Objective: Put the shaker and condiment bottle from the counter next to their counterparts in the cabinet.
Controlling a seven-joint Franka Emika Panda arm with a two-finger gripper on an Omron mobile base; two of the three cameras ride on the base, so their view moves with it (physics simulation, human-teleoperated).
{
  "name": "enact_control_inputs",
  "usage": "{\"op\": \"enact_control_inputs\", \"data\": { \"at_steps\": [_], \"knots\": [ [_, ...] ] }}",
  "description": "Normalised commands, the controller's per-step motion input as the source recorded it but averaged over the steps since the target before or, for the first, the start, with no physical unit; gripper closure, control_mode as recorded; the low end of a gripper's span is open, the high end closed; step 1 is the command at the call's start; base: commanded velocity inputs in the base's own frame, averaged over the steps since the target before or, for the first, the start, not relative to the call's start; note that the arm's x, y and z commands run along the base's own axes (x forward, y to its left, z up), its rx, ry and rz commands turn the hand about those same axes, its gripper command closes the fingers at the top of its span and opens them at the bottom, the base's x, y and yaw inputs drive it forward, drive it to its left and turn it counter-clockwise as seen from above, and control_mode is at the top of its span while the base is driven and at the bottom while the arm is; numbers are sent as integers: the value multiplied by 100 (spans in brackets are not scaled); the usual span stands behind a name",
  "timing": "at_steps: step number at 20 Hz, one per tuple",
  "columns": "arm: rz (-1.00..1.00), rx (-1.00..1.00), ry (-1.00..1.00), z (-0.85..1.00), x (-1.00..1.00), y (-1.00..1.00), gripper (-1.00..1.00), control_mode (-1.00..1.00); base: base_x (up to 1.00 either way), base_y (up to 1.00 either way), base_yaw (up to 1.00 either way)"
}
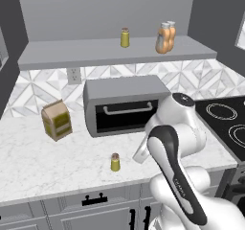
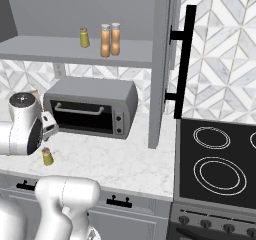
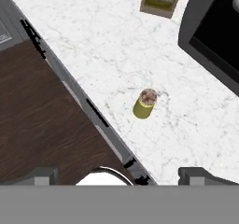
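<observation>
Jaws spread wide, empty, above the upright yellow-green, brown-capped shaker (image 3: 144, 104) on the counter (image 3: 102, 45).

Veined marble counter (image 1: 57, 157); matt grey toaster oven (image 1: 124, 104), perhaps metal; wooden floor (image 3: 37, 125).

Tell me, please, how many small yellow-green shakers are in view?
2: one small yellow-green shaker stands on the white marble counter near its front edge; its twin stands on the grey cabinet shelf.

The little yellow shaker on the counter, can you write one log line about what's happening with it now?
shaker: upright on counter, untouched | end effector: open, above shaker | two orange bottles and twin shaker: in cabinet
</observation>
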Motion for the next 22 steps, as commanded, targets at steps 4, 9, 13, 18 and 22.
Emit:
{"op": "enact_control_inputs", "data": {
  "at_steps": [4, 9, 13, 18, 22],
  "knots": [
    [-12, 0, -3, -50, -17, 0, -100, -100, 0, 0, 0],
    [-13, 0, -9, -42, -17, 11, -100, -100, 0, 0, 0],
    [-13, 0, -11, -40, -6, 10, -100, -100, 0, 0, 0],
    [-12, 0, -11, -44, 0, 0, -100, -100, 0, 0, 0],
    [-10, 0, -16, -45, 0, 0, -100, -100, 0, 0, 0]
  ]
}}
